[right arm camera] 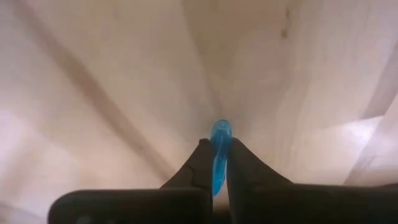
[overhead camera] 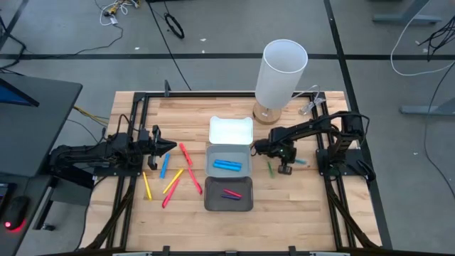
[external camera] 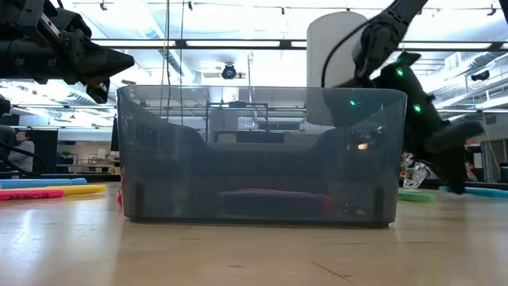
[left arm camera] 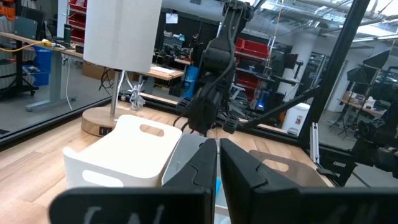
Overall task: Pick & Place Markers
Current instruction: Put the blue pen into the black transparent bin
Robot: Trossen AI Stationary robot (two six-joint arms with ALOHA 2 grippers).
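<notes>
Pinched between the dark fingers [right arm camera: 199,163] of the right gripper [right arm camera: 216,165]: one blue marker [right arm camera: 220,134], tip poking out just past the fingertips, bare wood close beneath. Fully closed on it, with no gap visible either side of the barrel. Cannot tell whether the marker has left the tabletop or lies against it.

Judged as the grasp step of a pick, with the lift not yet made. Next move, by that reading: straight up first, to clear the green marker [overhead camera: 270,168] lying just beside this gripper on the side facing the trays. Then across, toward the other arm, to the light grey tray [overhead camera: 229,151], nearest of the three to this gripper and already holding blue markers [overhead camera: 227,165]. Probably the right home by colour. Beyond it to one side, the white tray [overhead camera: 231,130]; to the other, the dark tray [overhead camera: 229,203] with purple and red markers [overhead camera: 230,193] inside. Fingers to open only once over the tray's middle, low enough to keep the thin stick from bouncing out.

Left gripper [overhead camera: 170,147] waiting on the far side of the trays, fingers pressed together on nothing. Just beside and below it, well apart from the right gripper: loose markers [overhead camera: 174,178] in red, blue, yellow and orange, not yet sorted.
</notes>
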